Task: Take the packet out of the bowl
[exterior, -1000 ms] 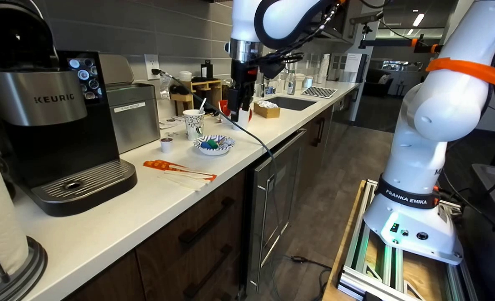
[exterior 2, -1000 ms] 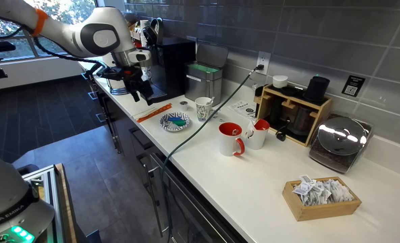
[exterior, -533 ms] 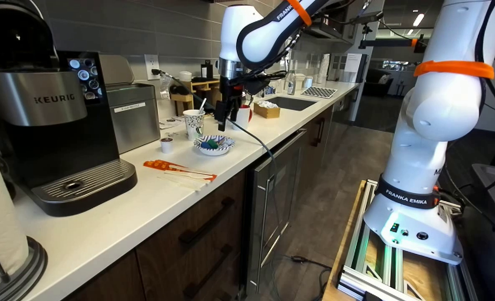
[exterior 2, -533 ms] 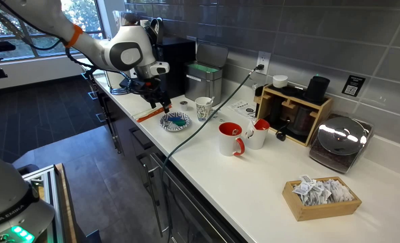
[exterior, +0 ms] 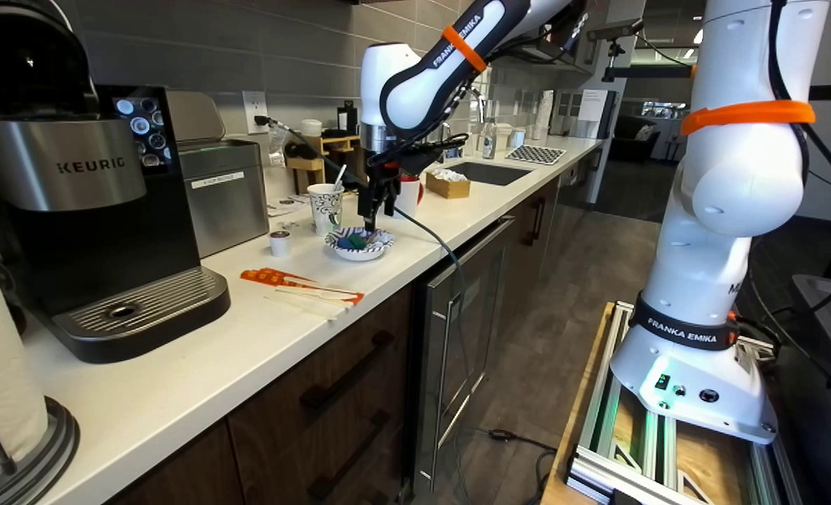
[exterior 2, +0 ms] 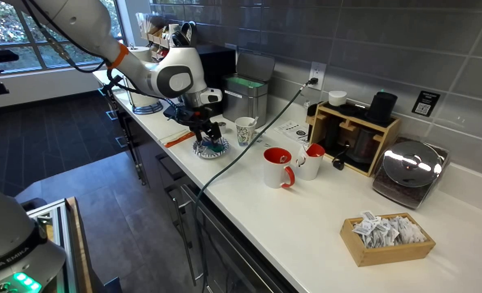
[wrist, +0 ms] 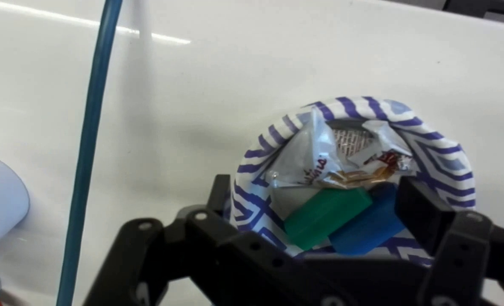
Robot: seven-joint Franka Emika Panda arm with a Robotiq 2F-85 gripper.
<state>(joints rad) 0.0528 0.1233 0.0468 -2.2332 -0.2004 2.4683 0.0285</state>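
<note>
Tool (wrist: 317, 191) spread wide over bowl (wrist: 451, 166), holding nothing; wrist view shows me crinkled packet (wrist: 305, 157) beyond jaws, green piece (wrist: 326, 216), blue piece (wrist: 365, 226) between

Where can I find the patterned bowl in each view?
In an exterior view: bowl, just left of centre.
In an exterior view: bowl, also just left of centre.
In the wrist view: bowl, right of centre.
Shared landmark: the cable, passing beside the bowl in all three.
</note>
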